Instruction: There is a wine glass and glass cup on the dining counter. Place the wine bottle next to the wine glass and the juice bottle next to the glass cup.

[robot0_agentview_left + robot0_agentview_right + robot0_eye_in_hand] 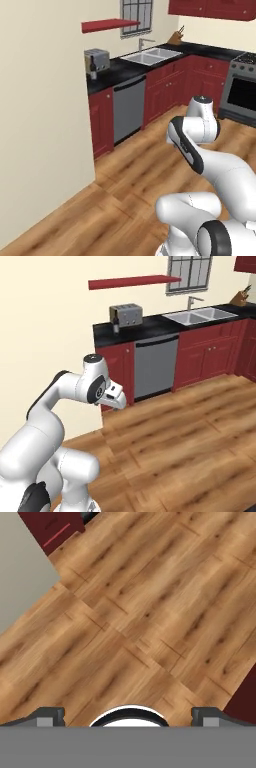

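Gripper nearest, hanging over bare wood floor, fingertips spread wide, grasping nothing. Beyond, on narrow black worktop: one wine bottle standing just beside one toaster, one sink farther along.

Kitchen worktop run at the upper part of both base views, wooden floor in front.

In the left base view, the small dark wine bottle with a pale label stands on the narrow black stone worktop at upper left, just beside the boxy silver metal toaster, in front of it. Right of them the steel double sink is set in the worktop, with the grey-fronted dishwasher below between them. The flat red wall shelf hangs above; the black-doored steel oven is at far right.
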